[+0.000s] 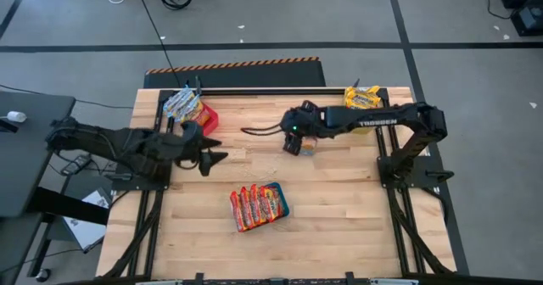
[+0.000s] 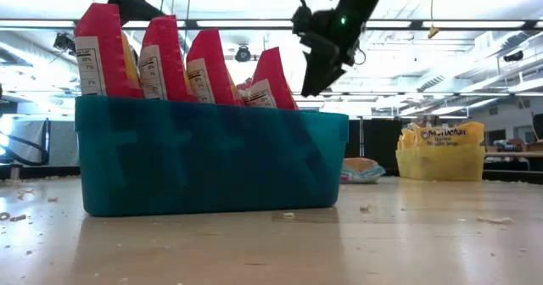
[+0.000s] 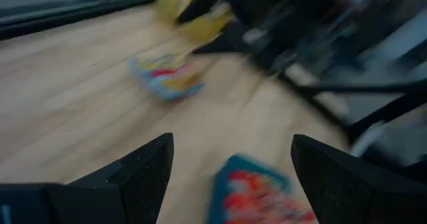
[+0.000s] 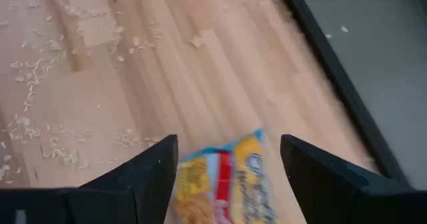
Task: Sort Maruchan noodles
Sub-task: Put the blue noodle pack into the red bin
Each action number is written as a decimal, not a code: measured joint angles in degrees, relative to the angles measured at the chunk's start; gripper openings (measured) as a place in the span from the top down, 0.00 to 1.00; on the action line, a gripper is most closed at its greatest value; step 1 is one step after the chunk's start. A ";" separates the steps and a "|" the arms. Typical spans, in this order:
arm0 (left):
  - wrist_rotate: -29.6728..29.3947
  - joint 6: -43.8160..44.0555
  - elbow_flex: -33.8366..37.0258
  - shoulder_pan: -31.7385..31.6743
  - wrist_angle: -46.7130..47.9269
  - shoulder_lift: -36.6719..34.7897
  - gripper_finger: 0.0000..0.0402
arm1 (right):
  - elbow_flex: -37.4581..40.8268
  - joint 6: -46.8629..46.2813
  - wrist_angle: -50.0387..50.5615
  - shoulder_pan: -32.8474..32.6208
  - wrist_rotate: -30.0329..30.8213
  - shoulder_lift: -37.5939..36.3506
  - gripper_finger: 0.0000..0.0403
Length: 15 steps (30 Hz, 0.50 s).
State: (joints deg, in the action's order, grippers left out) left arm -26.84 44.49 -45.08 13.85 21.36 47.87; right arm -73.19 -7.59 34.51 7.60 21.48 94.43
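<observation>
Loose flat yellow-and-blue plastic ramen packet [image 4: 223, 177] lies on the wooden table [image 1: 339, 217] straight under the right gripper [image 1: 293, 142], between its spread fingers in the wrist view; long axis runs roughly along the gripper's forward line, slightly skewed. Right arm is clearly nearer. Left gripper [image 1: 210, 159] hovers mid-table, fingers apart, empty, well apart from the packet. Red packets [image 1: 254, 207] stand in the teal tray [image 1: 282, 202]. Next move, I'd judge: right gripper off to the right, leaving the packet on the table.

Red-orange packets [image 1: 254, 207] fill the teal tray [image 1: 281, 202]. Blue-trimmed packets [image 1: 181, 104] top the red bin [image 1: 209, 118]; yellow packets [image 1: 362, 97] fill the yellow bin [image 2: 441, 163] far right.
</observation>
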 joint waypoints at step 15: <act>19.60 -12.67 -17.05 -7.68 28.40 -2.38 0.24 | 6.75 6.23 15.80 12.06 -11.99 0.20 0.33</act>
State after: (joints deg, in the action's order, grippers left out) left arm -7.24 31.83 -62.14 6.17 49.76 45.49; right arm -66.44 -1.36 50.31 19.66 9.50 94.63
